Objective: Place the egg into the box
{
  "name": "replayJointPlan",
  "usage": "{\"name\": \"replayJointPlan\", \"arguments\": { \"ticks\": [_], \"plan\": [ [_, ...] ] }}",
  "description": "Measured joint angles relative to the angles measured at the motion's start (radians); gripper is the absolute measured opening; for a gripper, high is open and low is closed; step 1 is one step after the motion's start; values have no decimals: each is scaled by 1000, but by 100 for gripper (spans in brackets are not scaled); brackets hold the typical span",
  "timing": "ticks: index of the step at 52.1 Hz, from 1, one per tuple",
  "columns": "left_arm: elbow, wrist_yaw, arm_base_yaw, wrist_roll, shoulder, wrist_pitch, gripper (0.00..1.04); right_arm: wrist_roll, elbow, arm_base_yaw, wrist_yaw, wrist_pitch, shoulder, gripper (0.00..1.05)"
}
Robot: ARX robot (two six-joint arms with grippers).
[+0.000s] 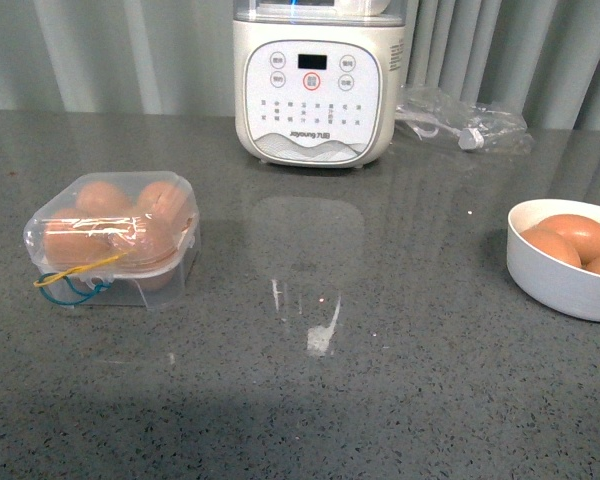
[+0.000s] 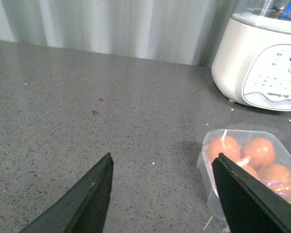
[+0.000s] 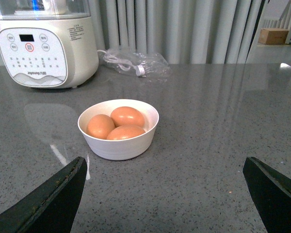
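Four smooth orange-brown eggs (image 1: 102,197) inside lidded clear plastic box (image 1: 113,240); three in round white bowl (image 3: 118,129). Left gripper (image 2: 162,170) and right gripper (image 3: 165,167) spread wide, empty.

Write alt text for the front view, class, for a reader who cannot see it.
A closed clear box holding four brown eggs sits left on a grey counter; a white bowl with three more eggs sits at the right edge. A white cooker stands behind, a plastic bag beside it. No arms show.
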Motion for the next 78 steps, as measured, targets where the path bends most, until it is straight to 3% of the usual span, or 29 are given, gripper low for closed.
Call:
{"name": "replayJointPlan", "arguments": {
  "ticks": [20, 22, 28, 78],
  "plan": [
    [-135, -78, -78, 40, -192, -55, 4, 0, 0, 0, 1, 0, 0, 98],
    [-148, -140, -121, 46, -220, -73, 4, 0, 0, 0, 1, 0, 0, 98],
    [-176, -155, -163, 47, -293, -117, 4, 0, 0, 0, 0, 0, 0, 98],
    [-222, -158, -164, 48, -701, -441, 4, 0, 0, 0, 0, 0, 0, 98]
  ]
}}
